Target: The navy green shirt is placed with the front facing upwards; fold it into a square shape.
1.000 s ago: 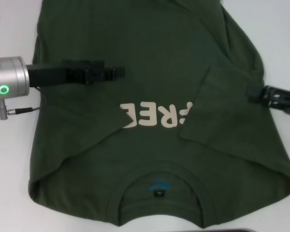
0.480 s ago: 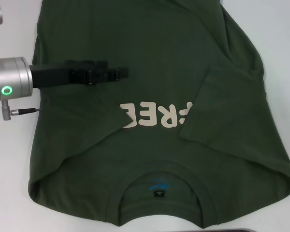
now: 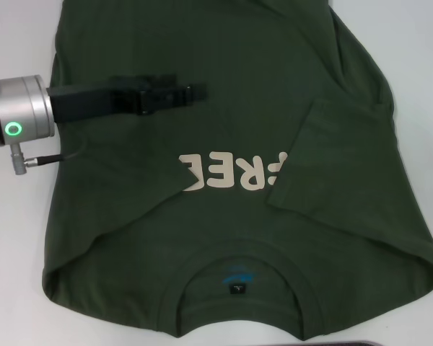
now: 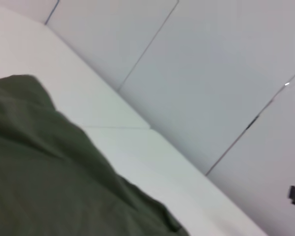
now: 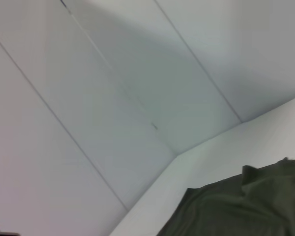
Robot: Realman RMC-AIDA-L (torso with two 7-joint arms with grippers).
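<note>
The navy green shirt (image 3: 231, 238) lies flat on the white table, front up, with its ribbed collar and blue-printed neck label (image 3: 237, 281) at the near edge. The cream letters "FREE" (image 3: 231, 173) read upside down. The sleeve on the right (image 3: 339, 158) is folded inward and covers part of the first letter. My left gripper (image 3: 196, 92) reaches in from the left, low over the shirt beyond the letters. My right gripper is out of view. The shirt also shows in the left wrist view (image 4: 49, 182) and in the right wrist view (image 5: 246, 206).
White table (image 3: 411, 43) shows bare to the right and left of the shirt. A diagonal crease (image 3: 130, 216) runs across the shirt's near left part. A thin dark edge (image 3: 346, 344) shows at the very front. Pale wall panels stand behind the table.
My left gripper has moved right and a little farther away over the shirt. My right gripper, earlier at the folded sleeve's right edge, has drawn back out of view.
</note>
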